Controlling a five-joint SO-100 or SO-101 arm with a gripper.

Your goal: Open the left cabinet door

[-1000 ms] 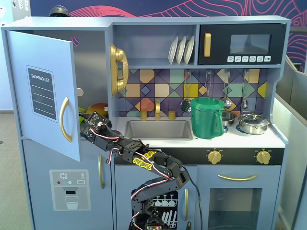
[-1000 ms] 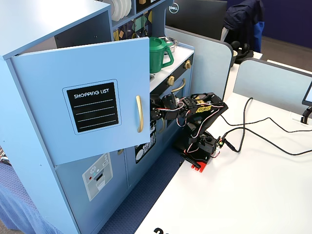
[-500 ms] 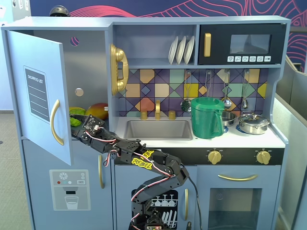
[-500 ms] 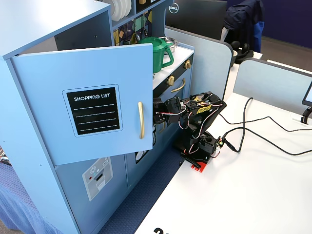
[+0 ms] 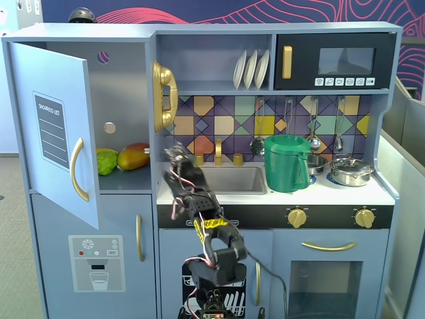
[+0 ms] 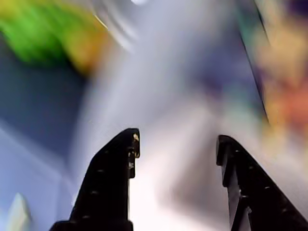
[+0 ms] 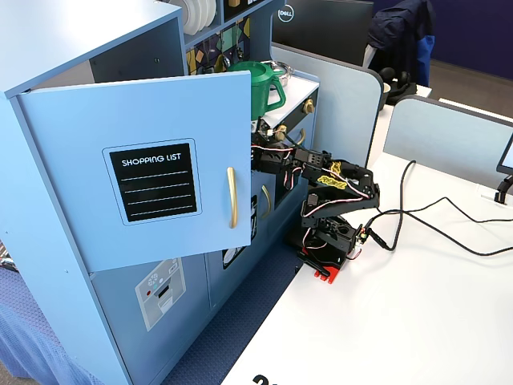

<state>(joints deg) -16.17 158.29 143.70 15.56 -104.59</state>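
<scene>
The left cabinet door, pale blue with a black "SHOPPING LIST" panel and a curved gold handle, stands swung wide open; it also shows in the other fixed view. My gripper is in front of the counter's left end, to the right of the open compartment and apart from the door. In the wrist view my gripper is open and empty, and the background is motion-blurred. In one fixed view the door hides the gripper; only the arm shows.
A green fruit and a mango lie inside the open compartment. A gold phone, sink, green pitcher and pot are to the right. The dispenser door is below. Cables cross the white table.
</scene>
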